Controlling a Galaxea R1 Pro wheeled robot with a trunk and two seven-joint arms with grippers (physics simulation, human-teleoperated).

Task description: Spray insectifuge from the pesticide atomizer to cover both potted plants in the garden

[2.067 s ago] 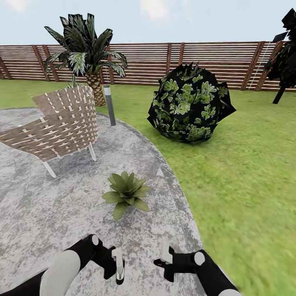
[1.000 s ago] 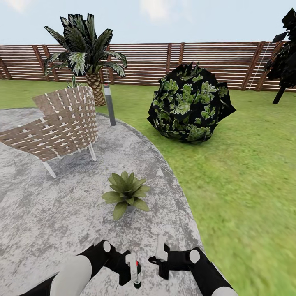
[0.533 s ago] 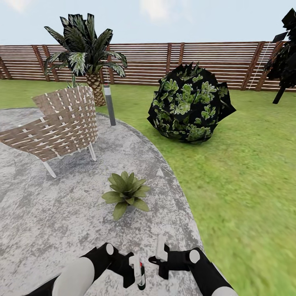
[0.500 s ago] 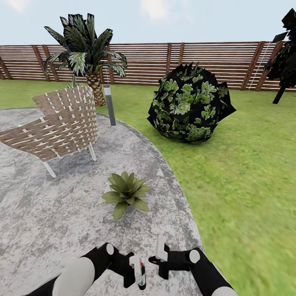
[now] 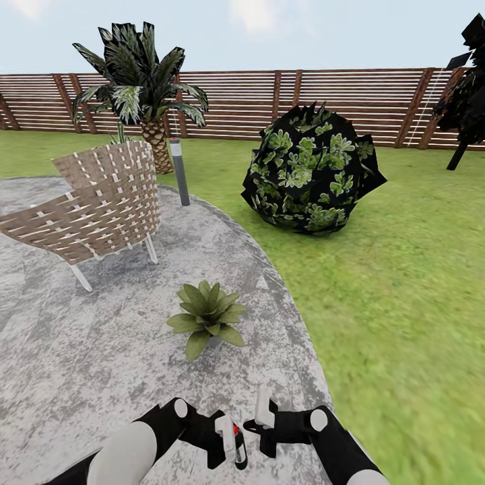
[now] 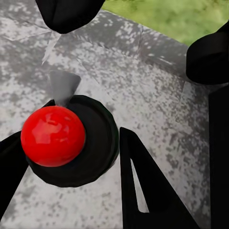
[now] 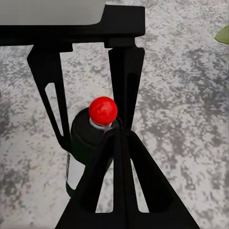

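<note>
One potted plant [image 5: 205,316], a low green rosette, sits on the grey patio [image 5: 60,350] of the garden, a short way ahead of both grippers. The pesticide atomizer [image 5: 237,438] is a dark bottle with a red ball top [image 6: 52,136]. My left gripper [image 5: 229,441] is shut on it and holds it upright just above the paving. In the left wrist view the fingers [image 6: 138,181] flank the bottle. My right gripper [image 5: 264,407] is shut and empty, close beside the atomizer [image 7: 90,138]. A leaf tip [image 7: 222,34] of the plant shows in the right wrist view.
A woven chair [image 5: 94,209] stands on the patio to the left, with a grey bollard light [image 5: 180,172] and a palm [image 5: 138,87] behind it. A round dark bush [image 5: 306,168] grows on the lawn [image 5: 404,303]. A slatted fence [image 5: 269,101] closes the back.
My left gripper has carried the atomizer to the right, nearer the right gripper. The right gripper shifted slightly left early on and then held. The camera has not moved.
</note>
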